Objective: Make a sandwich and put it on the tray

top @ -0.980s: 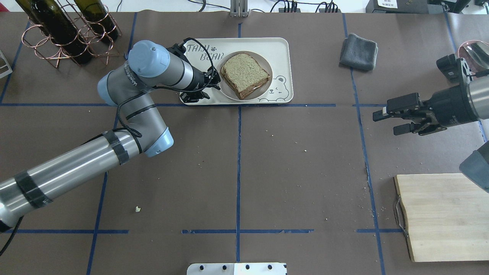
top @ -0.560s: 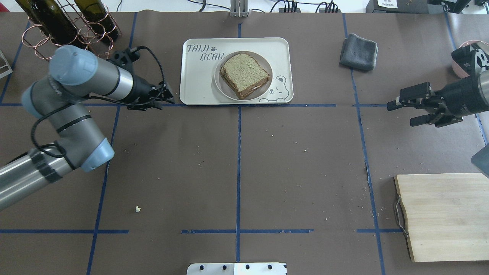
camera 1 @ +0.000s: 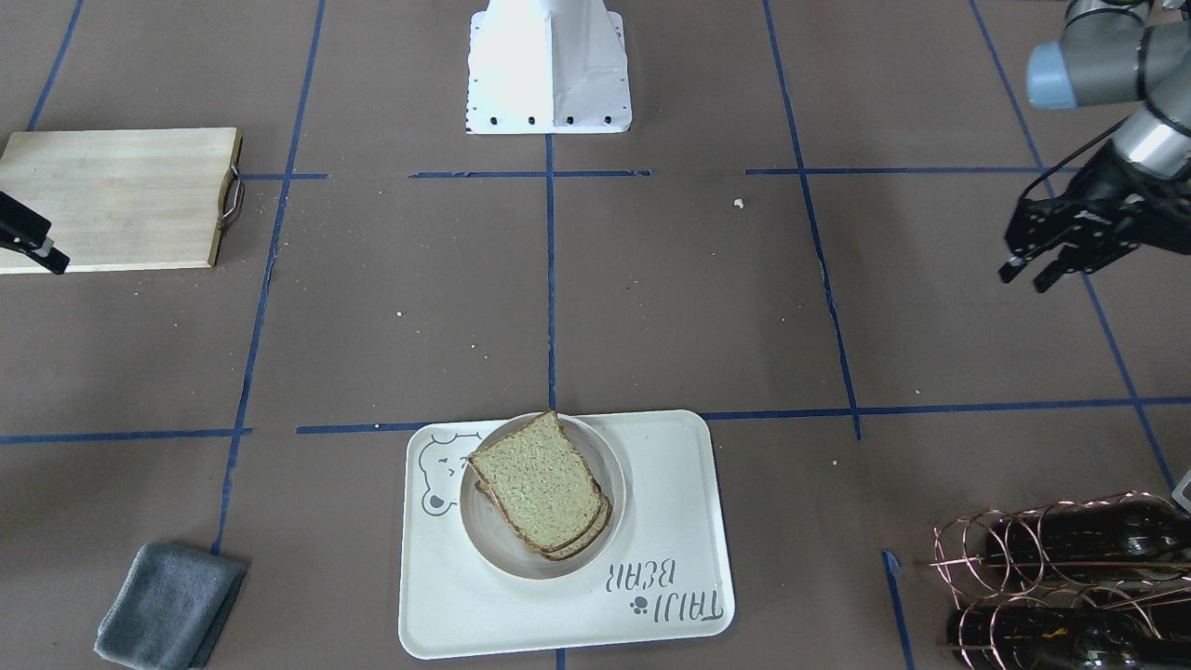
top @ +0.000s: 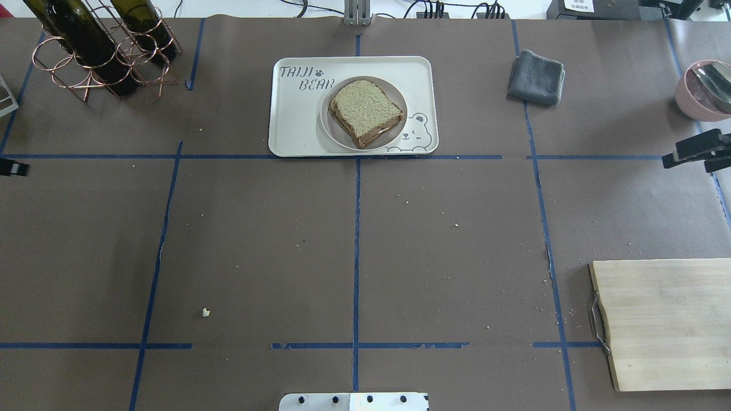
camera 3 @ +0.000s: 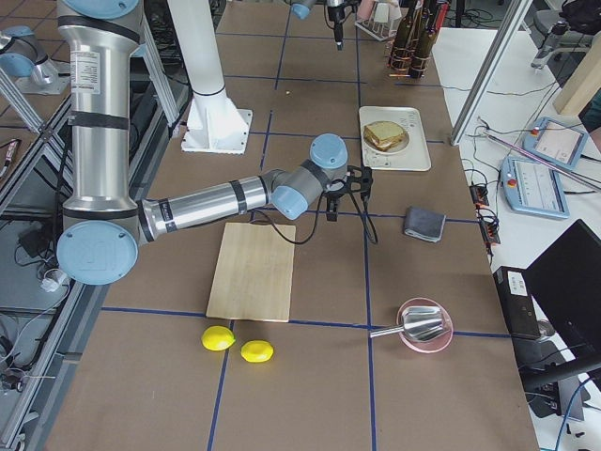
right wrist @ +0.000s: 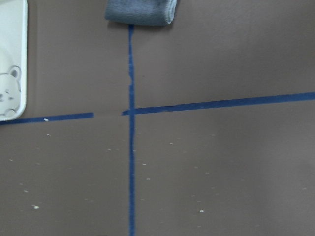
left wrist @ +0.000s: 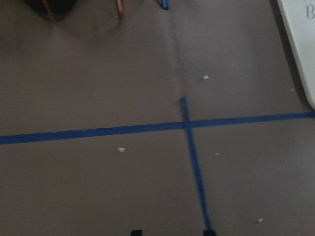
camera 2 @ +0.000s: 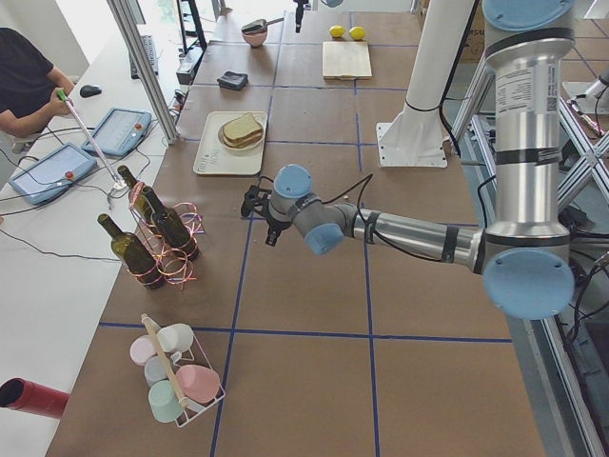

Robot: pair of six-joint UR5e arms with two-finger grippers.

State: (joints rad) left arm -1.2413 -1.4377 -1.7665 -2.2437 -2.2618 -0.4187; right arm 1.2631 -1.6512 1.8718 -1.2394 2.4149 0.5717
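The sandwich (top: 364,112) is stacked, its top slice pale and grainy with a dark crust, on a small round plate (top: 325,117) that stands on the cream bear tray (top: 297,125) at the table's far middle. Only a thin pale strip shows between the slices; the egg is otherwise hidden. In the front-facing view the sandwich (camera 1: 540,489) lies on the tray (camera 1: 670,484). My left gripper (camera 1: 1022,279) is open and empty, far to the tray's left. My right gripper (top: 694,157) is open and empty at the right edge.
A copper rack with wine bottles (top: 97,45) stands at the back left. A folded grey cloth (top: 537,77) and a pink bowl (top: 705,91) are at the back right. A wooden cutting board (top: 662,322) lies front right. Two lemons (camera 3: 235,344) lie beyond it.
My left arm has drawn back from the tray to the left. My right arm has drawn back to the right edge. The sandwich, plate and tray have not moved.
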